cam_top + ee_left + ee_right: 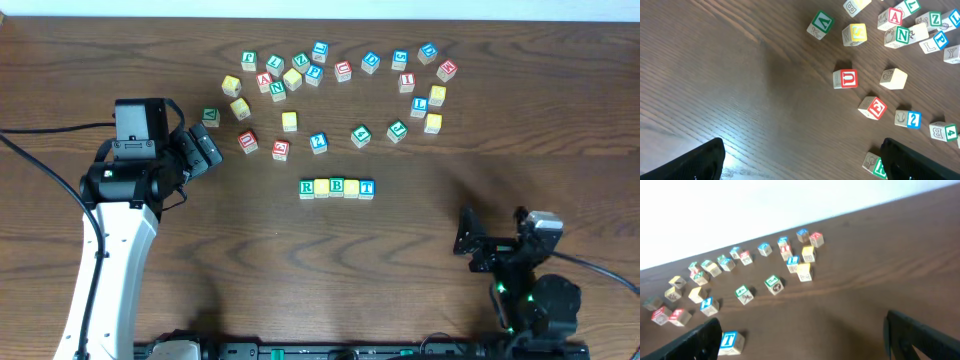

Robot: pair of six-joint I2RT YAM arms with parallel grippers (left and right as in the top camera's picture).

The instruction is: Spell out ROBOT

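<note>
Dark wooden table (200,300). Mid-table: cube row (337,187), R, yellow, B, yellow, T, touching. Far side: loose cubes (343,71). At left, left gripper (207,148); near right, right gripper (468,243): both spread wide, empty.

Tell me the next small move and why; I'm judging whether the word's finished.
Probably just shift the right gripper slightly left: R, B, T and two yellow cubes already stand in a row, and it and the left gripper are open, empty.
</note>
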